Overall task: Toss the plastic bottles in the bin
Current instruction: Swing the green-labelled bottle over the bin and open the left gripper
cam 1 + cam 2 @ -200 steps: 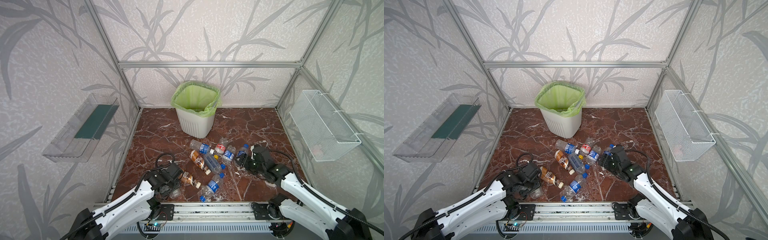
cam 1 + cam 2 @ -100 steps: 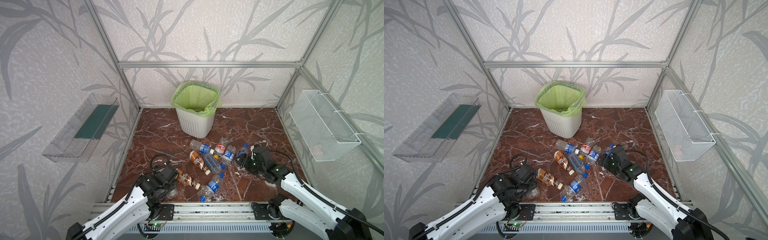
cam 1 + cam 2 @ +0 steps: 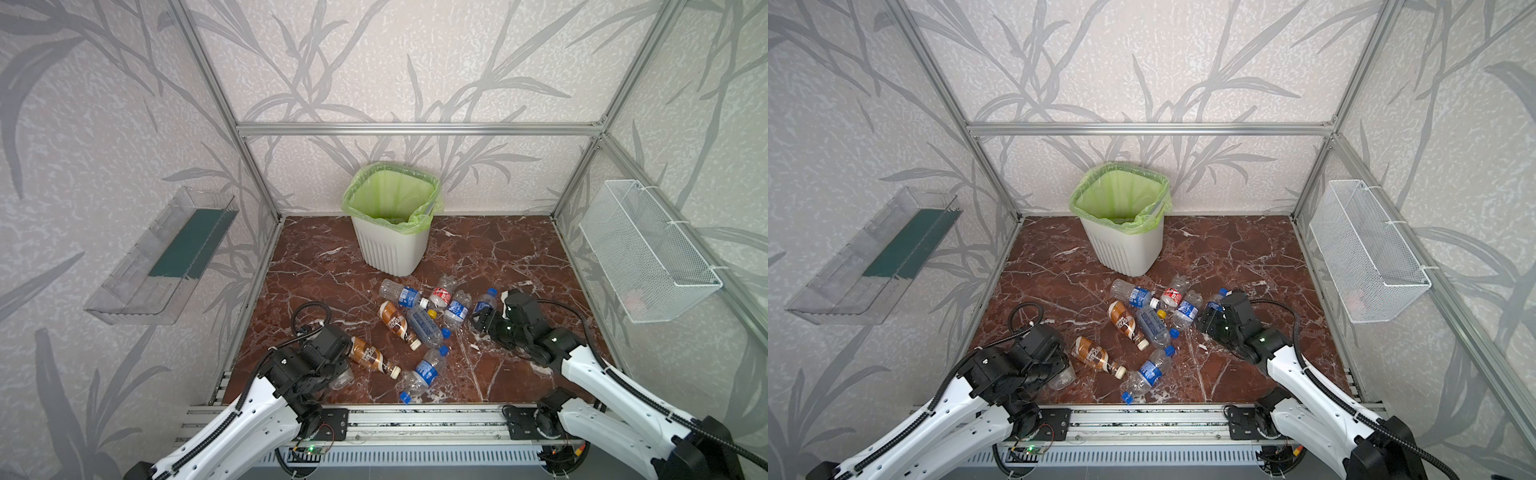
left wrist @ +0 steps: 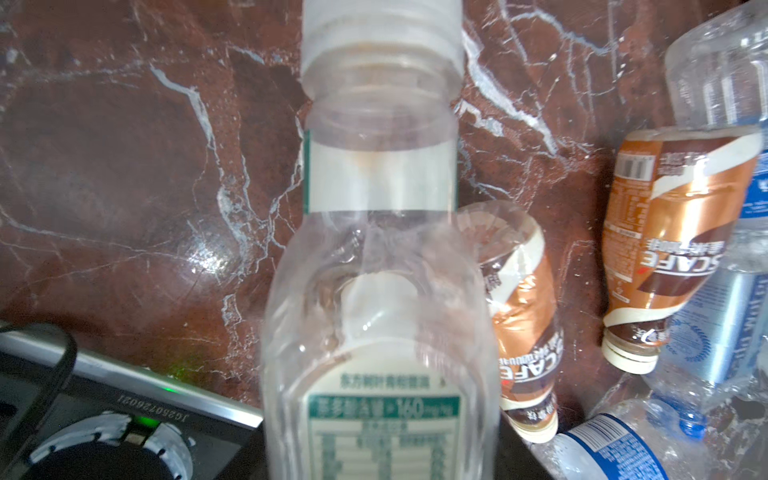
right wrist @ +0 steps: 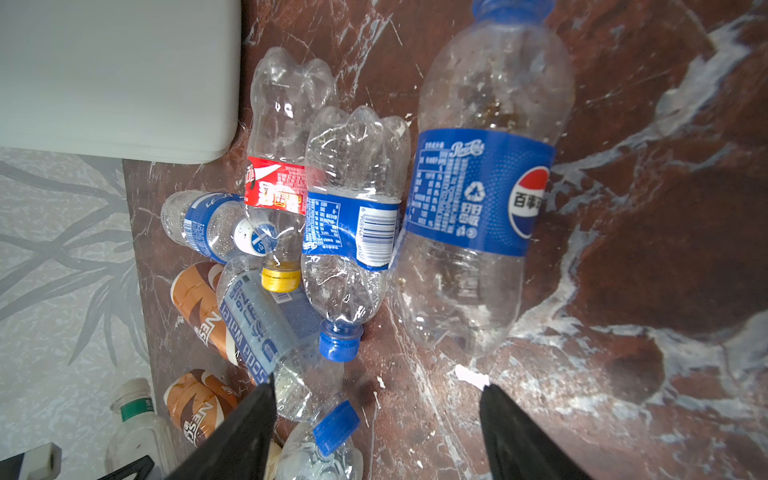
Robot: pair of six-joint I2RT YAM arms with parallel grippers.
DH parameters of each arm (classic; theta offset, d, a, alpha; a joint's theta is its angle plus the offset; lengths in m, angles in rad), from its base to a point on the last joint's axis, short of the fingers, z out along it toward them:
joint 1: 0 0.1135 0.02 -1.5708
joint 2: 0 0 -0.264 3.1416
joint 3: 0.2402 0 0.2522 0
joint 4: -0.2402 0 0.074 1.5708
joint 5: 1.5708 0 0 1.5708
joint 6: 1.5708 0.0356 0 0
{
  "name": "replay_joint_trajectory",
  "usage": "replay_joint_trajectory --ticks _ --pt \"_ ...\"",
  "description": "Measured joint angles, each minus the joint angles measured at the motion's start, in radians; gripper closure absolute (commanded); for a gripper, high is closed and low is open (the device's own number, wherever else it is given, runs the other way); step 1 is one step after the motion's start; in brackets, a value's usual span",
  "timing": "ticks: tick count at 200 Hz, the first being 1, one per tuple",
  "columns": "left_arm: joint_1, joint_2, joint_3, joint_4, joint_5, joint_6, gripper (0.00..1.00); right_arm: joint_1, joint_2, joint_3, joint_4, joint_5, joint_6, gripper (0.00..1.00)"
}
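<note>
Left gripper (image 3: 332,362) clamped on clear green-label bottle (image 4: 378,291), low at front; pick step looks done, next needs lift and carry to bin (image 3: 390,249) at the back, release over opening. Right gripper (image 5: 376,390) jaws apart, empty, just beside Pepsi bottle (image 5: 478,199).

We see a red-brown marble worktop (image 3: 498,249) veined in white. The white ribbed plastic bin (image 3: 390,253) carries a light green bag (image 3: 386,195). Most clear plastic bottles (image 5: 478,199) wear blue labels and caps. We also count two brown-gold plastic bottles (image 3: 395,322), a red-labelled clear bottle (image 5: 274,187) with a yellow cap, and a clear bottle labelled green and white (image 4: 380,249). The pale walls (image 3: 415,62) bear grey leaf patterns.
</note>
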State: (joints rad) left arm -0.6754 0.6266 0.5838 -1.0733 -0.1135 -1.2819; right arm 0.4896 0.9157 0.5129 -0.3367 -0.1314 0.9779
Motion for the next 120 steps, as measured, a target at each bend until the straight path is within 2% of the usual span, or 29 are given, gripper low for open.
replay_joint_trajectory --ticks 33,47,58,72,93,102,120 --pt "0.038 -0.005 0.147 0.034 -0.029 0.064 0.44 0.000 0.000 0.000 0.000 0.000 0.000 0.23" --pt "0.092 0.065 0.287 0.079 -0.014 0.126 0.44 0.000 0.000 0.005 -0.003 0.000 0.000 0.22" --pt "0.151 0.175 0.441 0.137 0.019 0.183 0.43 0.000 0.000 0.017 -0.009 0.000 -0.001 0.22" --pt "0.217 0.380 0.726 0.202 0.081 0.251 0.39 0.000 0.000 0.047 -0.021 0.000 -0.002 0.22" --pt "0.280 0.737 1.265 0.286 0.158 0.334 0.15 -0.004 0.004 0.124 -0.058 0.000 -0.008 0.22" --pt "0.296 0.893 1.505 0.258 0.172 0.366 0.07 -0.007 0.005 0.166 -0.075 0.000 -0.015 0.22" --pt "0.317 1.163 1.978 0.084 0.167 0.415 0.02 -0.023 -0.002 0.218 -0.087 0.000 -0.031 0.21"
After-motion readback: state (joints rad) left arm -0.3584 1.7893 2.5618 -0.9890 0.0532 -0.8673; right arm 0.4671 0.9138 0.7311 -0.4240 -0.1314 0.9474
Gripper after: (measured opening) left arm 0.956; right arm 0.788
